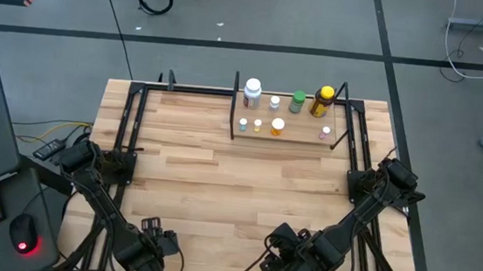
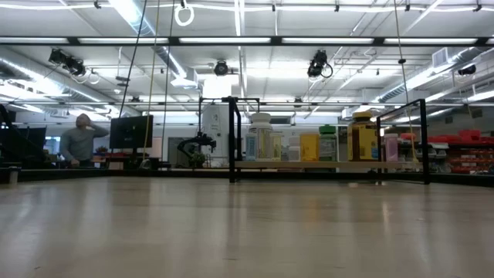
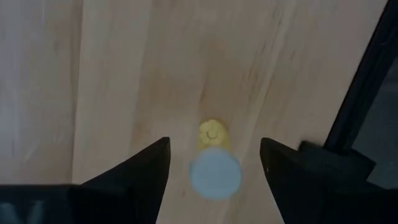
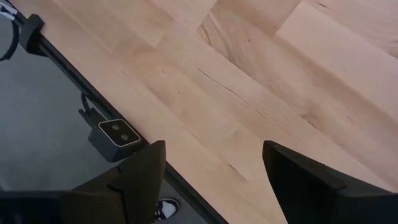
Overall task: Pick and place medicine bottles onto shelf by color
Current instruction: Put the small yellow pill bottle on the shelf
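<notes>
The left gripper (image 3: 213, 163) sat low over the tabletop (image 1: 219, 186) near its front edge, left of centre, fingers (image 3: 138, 168) spread wide. Between them, in its wrist view, lay a small yellow bottle with a pale round cap (image 3: 214, 171), touching neither finger. The right gripper (image 4: 211, 163) hung near the front edge too, right of centre, its fingers spread over bare wood beside the table's black frame.

The shelf (image 1: 287, 135) stood right of the middle of the tabletop's far edge. Along its back stood a large white bottle (image 1: 252, 91), a small white one (image 1: 274, 102), a green bottle (image 1: 298, 101) and a dark bottle with a yellow cap. Several tiny bottles (image 1: 277, 125) lined its front.
</notes>
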Action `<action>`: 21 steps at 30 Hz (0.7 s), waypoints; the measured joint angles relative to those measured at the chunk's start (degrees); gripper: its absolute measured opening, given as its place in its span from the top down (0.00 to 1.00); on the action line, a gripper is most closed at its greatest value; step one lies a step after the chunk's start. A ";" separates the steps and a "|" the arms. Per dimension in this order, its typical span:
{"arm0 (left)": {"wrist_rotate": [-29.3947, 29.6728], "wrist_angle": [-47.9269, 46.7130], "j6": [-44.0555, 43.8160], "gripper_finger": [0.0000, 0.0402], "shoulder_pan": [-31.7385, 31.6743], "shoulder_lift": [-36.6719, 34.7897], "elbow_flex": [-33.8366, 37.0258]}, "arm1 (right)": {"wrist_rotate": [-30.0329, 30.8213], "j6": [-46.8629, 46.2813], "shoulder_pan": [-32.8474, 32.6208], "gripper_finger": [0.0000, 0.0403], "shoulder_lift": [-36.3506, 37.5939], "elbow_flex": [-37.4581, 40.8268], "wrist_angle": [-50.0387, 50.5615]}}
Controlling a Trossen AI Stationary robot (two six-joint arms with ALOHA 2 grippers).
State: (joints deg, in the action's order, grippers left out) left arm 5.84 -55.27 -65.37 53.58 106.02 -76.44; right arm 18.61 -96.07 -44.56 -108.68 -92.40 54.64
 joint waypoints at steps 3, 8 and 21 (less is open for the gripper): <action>-0.31 -0.29 -1.93 0.37 0.00 0.00 0.00 | 0.00 0.00 -0.05 0.31 0.00 0.00 -0.11; -0.37 -0.43 -7.77 0.36 0.04 0.00 0.00 | 0.53 0.00 -0.04 0.31 0.00 0.00 -0.14; -0.61 -0.43 -9.02 0.40 2.35 0.01 0.00 | 0.92 -0.39 -0.04 0.31 0.00 0.00 -0.14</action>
State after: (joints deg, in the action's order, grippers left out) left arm 5.23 -55.70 -74.39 55.93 106.03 -76.44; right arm 19.53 -96.47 -44.60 -108.68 -92.40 54.50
